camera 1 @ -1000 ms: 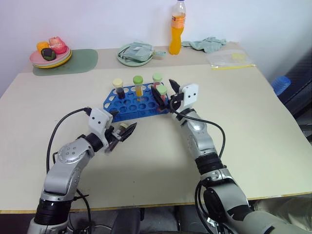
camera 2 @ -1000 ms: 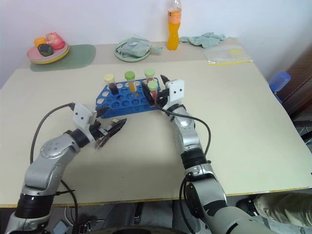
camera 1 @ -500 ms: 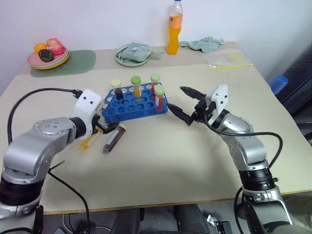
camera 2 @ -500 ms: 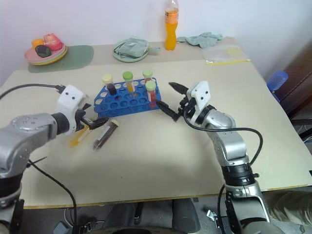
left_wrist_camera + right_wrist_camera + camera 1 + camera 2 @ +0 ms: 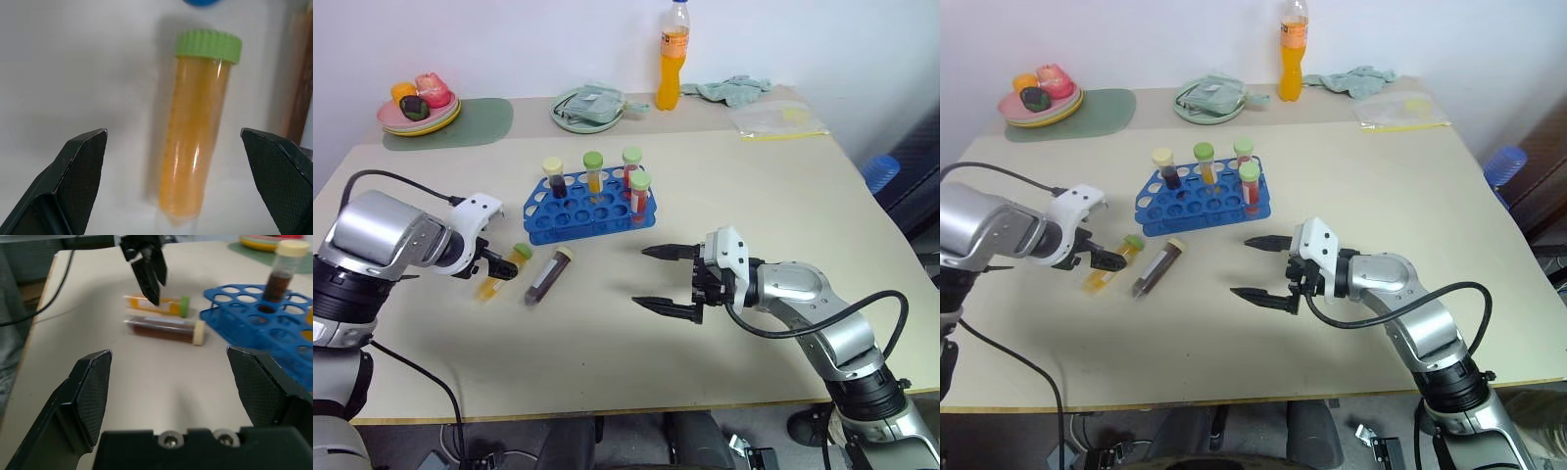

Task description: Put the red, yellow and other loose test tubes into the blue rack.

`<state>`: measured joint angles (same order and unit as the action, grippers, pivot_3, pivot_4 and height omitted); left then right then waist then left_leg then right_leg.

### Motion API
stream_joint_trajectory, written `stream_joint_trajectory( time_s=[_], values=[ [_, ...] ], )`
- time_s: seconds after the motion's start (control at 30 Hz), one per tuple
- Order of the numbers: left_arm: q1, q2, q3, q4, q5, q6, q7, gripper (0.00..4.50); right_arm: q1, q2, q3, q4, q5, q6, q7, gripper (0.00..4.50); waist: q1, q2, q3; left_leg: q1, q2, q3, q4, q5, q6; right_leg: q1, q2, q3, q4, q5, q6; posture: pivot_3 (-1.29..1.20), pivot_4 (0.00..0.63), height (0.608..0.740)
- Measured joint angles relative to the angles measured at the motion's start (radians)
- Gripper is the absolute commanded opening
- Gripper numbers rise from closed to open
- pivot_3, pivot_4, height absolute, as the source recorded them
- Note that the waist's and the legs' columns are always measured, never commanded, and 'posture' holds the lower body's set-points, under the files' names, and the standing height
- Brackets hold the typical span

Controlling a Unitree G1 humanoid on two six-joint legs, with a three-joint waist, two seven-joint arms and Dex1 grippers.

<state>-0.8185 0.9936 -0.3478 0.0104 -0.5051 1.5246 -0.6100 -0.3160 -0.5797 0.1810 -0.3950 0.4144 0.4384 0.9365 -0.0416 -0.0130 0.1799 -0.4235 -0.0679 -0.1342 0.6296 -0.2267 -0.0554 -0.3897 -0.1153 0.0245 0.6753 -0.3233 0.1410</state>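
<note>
The blue rack (image 5: 576, 208) stands mid-table with several capped tubes upright in it, two of them red (image 5: 639, 193). Two loose tubes lie side by side in front of it: a yellow tube (image 5: 502, 271) with a green cap and a dark brown tube (image 5: 546, 276) with a cream cap. My left gripper (image 5: 494, 268) points down over the yellow tube (image 5: 195, 132), open, its fingers (image 5: 80, 176) on either side and not touching. My right gripper (image 5: 664, 278) hovers open to the right of the tubes, pointing toward them, with nothing in it.
At the back stand an orange drink bottle (image 5: 672, 57), a green plate with a cloth (image 5: 587, 106), a plate of toy food (image 5: 419, 103) on a green mat, a crumpled cloth (image 5: 734, 88) and a plastic bag (image 5: 773, 119). A cable (image 5: 382, 181) loops by my left arm.
My right gripper drew back from the rack toward the table's front and now points left. My left gripper swung left and tipped downward over the yellow tube. Both tubes lie uncovered.
</note>
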Motion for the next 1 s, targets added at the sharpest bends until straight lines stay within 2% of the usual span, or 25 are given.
stream_joint_trajectory(
  time_s=[0.03,0.13,0.23,0.3,0.33,0.43,0.53,0.6,0.7,0.73,0.77,0.83,0.93,1.0],
  values=[
    [-0.010,-0.004,-0.016,0.018,0.007,-0.010,-0.008,4.50,0.002,0.000,-0.001,-0.001,0.000,0.001,-0.004,4.14,0.000,0.000,0.000,0.000,0.000,0.000,0.000,0.000,0.000,0.000,0.000,0.000,0.000,0.000,0.000,0.00,0.150,0.740],
    [-0.032,-0.018,-0.064,0.055,0.039,-0.036,-0.033,3.64,0.011,0.000,-0.002,-0.009,-0.001,0.005,-0.022,4.20,-0.001,0.000,0.000,0.000,0.000,0.000,0.000,0.000,0.000,0.000,0.000,0.000,0.000,0.000,0.000,0.00,0.150,0.740],
    [-0.033,-0.017,-0.098,0.060,0.062,-0.052,-0.049,2.19,0.032,0.000,-0.001,-0.024,-0.006,0.006,-0.039,4.20,-0.002,0.000,0.000,0.000,0.000,0.000,0.000,0.000,0.000,0.000,0.000,0.000,0.000,0.000,0.000,0.00,0.150,0.740],
    [-0.033,-0.017,-0.106,0.060,0.071,-0.053,-0.063,1.01,0.037,0.000,0.000,-0.034,-0.008,0.007,-0.048,4.20,-0.002,0.000,0.000,0.000,0.000,0.000,0.000,0.000,0.000,0.000,0.000,0.000,0.001,0.000,0.000,0.00,0.150,0.740],
    [-0.033,-0.014,-0.107,0.060,0.078,-0.055,-0.069,0.81,0.037,0.000,0.000,-0.038,-0.008,0.007,-0.052,4.20,-0.002,0.000,0.000,0.000,0.000,0.000,0.000,0.000,0.000,0.000,0.000,0.000,0.001,0.000,0.000,0.00,0.150,0.740],
    [-0.026,-0.009,-0.077,0.060,0.089,-0.066,-0.066,0.78,0.037,0.002,0.000,-0.043,-0.008,0.008,-0.064,4.20,-0.002,0.000,0.000,-0.001,0.000,0.000,0.000,0.000,0.000,-0.001,0.000,0.000,0.001,0.000,0.000,0.00,0.150,0.740],
    [0.069,-0.030,0.155,0.033,0.103,-0.228,0.002,0.78,0.046,0.001,-0.003,-0.050,-0.008,0.012,-0.078,4.20,-0.003,-0.001,0.000,-0.002,0.001,-0.001,0.001,0.000,0.000,-0.002,0.000,0.000,0.002,0.000,0.000,0.00,0.150,0.740],
    [0.205,-0.112,0.395,-0.083,0.124,-0.524,0.069,0.78,0.074,0.001,-0.022,-0.060,-0.008,0.016,-0.100,4.20,0.004,-0.001,0.000,-0.003,0.005,0.000,0.001,0.003,-0.006,-0.002,-0.002,-0.001,-0.001,0.000,-0.001,0.00,0.150,0.740],
    [0.278,-0.253,0.565,-0.223,0.113,-0.693,0.151,0.78,0.097,0.007,-0.050,-0.060,-0.010,0.014,-0.136,4.20,0.016,-0.002,-0.001,-0.002,0.005,0.000,0.002,0.003,-0.006,0.000,-0.002,-0.001,-0.003,0.000,0.000,0.00,0.150,0.740],
    [0.299,-0.343,0.613,-0.298,0.082,-0.724,0.188,0.78,0.112,0.014,-0.063,-0.053,-0.016,0.012,-0.156,4.20,0.028,-0.003,-0.001,-0.002,0.004,0.000,0.002,0.002,-0.004,0.001,-0.002,-0.001,-0.004,0.000,0.000,0.00,0.150,0.740],
    [0.315,-0.415,0.624,-0.356,0.058,-0.741,0.214,0.78,0.116,0.022,-0.068,-0.041,-0.020,0.012,-0.171,4.20,0.035,-0.004,-0.002,-0.002,0.004,0.000,0.003,0.002,-0.003,0.002,-0.002,-0.002,-0.004,0.001,0.000,0.00,0.150,0.740],
    [0.361,-0.514,0.553,-0.433,0.080,-0.809,0.257,0.78,0.117,0.045,-0.069,-0.029,-0.028,0.005,-0.195,4.20,0.037,-0.005,-0.002,-0.002,0.000,0.000,0.003,0.002,-0.003,0.002,-0.002,-0.001,-0.005,0.001,0.001,0.00,0.150,0.740],
    [0.401,-0.645,0.323,-0.443,0.250,-1.015,0.327,0.78,0.114,0.071,-0.069,0.000,-0.044,-0.012,-0.216,4.20,0.035,-0.005,-0.002,-0.002,-0.002,0.002,0.003,0.002,-0.004,0.002,-0.003,-0.001,-0.005,0.001,0.001,0.00,0.150,0.740],
    [0.412,-0.737,0.217,-0.397,0.345,-1.128,0.391,0.78,0.105,0.093,-0.065,0.013,-0.051,-0.018,-0.225,4.20,0.030,-0.005,-0.002,-0.002,-0.002,0.002,0.003,0.002,-0.004,0.001,-0.003,-0.001,-0.004,0.001,0.001,0.00,0.150,0.740]
  ],
)
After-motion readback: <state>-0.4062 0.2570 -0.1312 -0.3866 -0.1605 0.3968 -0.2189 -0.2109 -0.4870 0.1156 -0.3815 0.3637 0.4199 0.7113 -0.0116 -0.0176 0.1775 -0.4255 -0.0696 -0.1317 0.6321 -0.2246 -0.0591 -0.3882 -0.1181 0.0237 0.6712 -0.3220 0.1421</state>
